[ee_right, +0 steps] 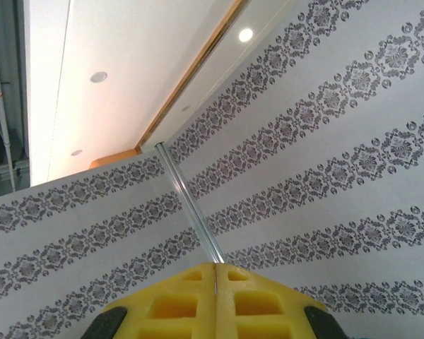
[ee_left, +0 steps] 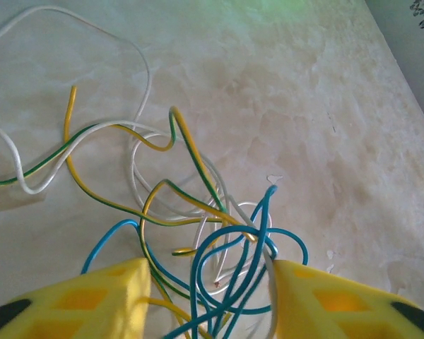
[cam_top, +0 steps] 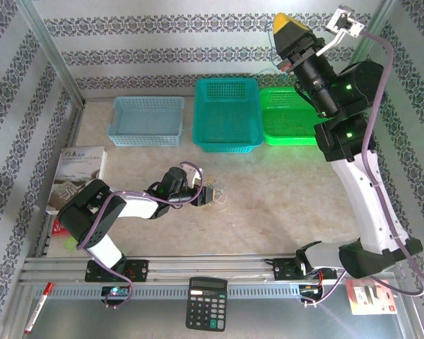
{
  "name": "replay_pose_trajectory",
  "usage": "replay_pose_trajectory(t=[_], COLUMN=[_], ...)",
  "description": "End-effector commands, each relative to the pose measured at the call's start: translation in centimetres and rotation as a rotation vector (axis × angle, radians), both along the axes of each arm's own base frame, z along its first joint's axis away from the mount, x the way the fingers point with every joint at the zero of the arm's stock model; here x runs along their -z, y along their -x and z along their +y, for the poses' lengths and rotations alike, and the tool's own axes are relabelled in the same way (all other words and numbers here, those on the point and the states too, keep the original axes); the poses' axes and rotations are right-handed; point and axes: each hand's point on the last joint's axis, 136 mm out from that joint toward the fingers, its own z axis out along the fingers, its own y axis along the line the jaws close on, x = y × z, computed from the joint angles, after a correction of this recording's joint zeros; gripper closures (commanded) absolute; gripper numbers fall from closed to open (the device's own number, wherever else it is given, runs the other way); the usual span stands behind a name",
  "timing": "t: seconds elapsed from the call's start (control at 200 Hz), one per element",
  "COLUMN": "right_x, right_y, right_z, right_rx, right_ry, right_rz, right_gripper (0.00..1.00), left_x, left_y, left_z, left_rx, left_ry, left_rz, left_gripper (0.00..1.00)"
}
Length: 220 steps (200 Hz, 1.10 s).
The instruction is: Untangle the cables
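Note:
The cables [cam_top: 218, 195] lie as a small loose tangle on the pale tabletop, just right of my left gripper [cam_top: 206, 195]. In the left wrist view they are thin blue, white and yellow-green wires [ee_left: 250, 236] looping over one another. My left gripper [ee_left: 210, 282] is open and low over them, its yellow fingers [ee_left: 113, 296] apart on either side of the blue loops. A white strand runs along the inner edge of the right finger. My right gripper [cam_top: 288, 27] is raised high at the back right, shut on a thin blue wire, facing the patterned wall.
Three baskets stand along the back: light blue [cam_top: 147, 100], teal [cam_top: 226, 139] and bright green [cam_top: 283, 138]. A book [cam_top: 78, 169] lies at the left edge. A calculator [cam_top: 206, 304] and a red pen [cam_top: 39, 307] rest on the near rail.

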Motion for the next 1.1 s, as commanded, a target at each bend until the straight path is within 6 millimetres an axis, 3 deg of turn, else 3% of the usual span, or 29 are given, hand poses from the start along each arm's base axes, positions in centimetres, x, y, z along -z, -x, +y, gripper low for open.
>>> replay_pose_trajectory(t=[0.0, 0.355, 0.649, 0.764, 0.929, 1.094], right_x=[0.4, 5.9, 11.2, 13.7, 18.8, 26.9], right_y=[-1.5, -9.4, -17.0, -20.0, -24.2, -27.8], right_z=[0.3, 1.8, 3.1, 3.6, 4.3, 5.5], right_rx=[0.017, 0.045, 0.059, 0.068, 0.084, 0.082], right_ry=[0.032, 0.089, 0.137, 0.152, 0.187, 0.243], right_rz=[-0.019, 0.097, 0.190, 0.231, 0.310, 0.441], right_gripper=[1.00, 1.00, 1.00, 1.00, 1.00, 1.00], left_x=[-3.1, -10.9, -14.3, -15.1, -16.5, -17.6], left_y=[0.0, -0.5, -1.0, -1.5, -2.1, -2.2], left_z=[-1.2, -1.8, -0.6, 0.7, 3.2, 5.2], left_rx=[0.024, 0.018, -0.047, -0.123, -0.244, -0.320], left_ry=[0.081, 0.211, 0.217, 0.200, 0.175, 0.157], left_rz=[-0.046, -0.142, -0.212, -0.234, -0.285, -0.317], left_gripper=[0.47, 0.20, 0.00, 0.00, 0.00, 0.00])
